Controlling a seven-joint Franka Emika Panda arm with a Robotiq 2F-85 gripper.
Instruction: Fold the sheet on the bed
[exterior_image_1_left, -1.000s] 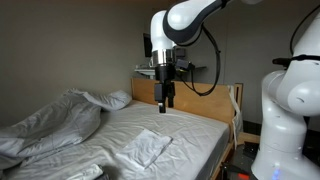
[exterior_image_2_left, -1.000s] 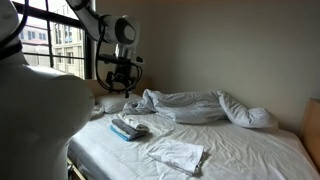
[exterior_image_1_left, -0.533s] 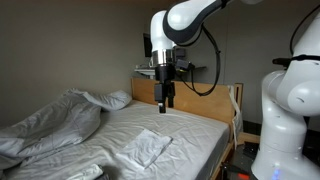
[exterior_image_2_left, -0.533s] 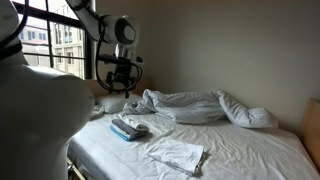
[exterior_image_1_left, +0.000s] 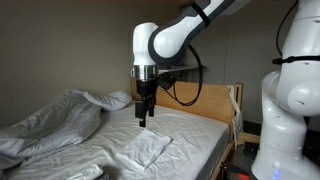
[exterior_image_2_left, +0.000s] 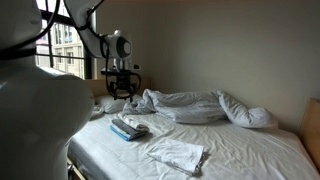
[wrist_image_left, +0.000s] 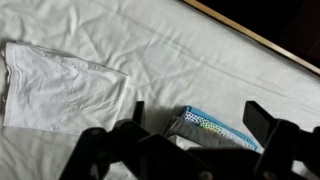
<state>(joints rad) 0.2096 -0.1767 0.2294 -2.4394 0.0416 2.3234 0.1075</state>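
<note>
The sheet (exterior_image_1_left: 143, 148) lies flat and wrinkled, already folded, on the bare part of the bed (exterior_image_1_left: 192, 133), which serves as worktop for this job. The gripper (exterior_image_1_left: 144, 120) hangs high above the stack of folded cloths beside the sheet. It points down, its jaws wide apart and empty, apparently lining up to take an edge of the sheet. In the wrist view a blue-patterned cloth (wrist_image_left: 215, 128) shows between its fingers. The rumpled duvet (exterior_image_1_left: 50, 125) and pillow (exterior_image_1_left: 118, 99) sit heaped to one side, leaving room for folding.
</note>
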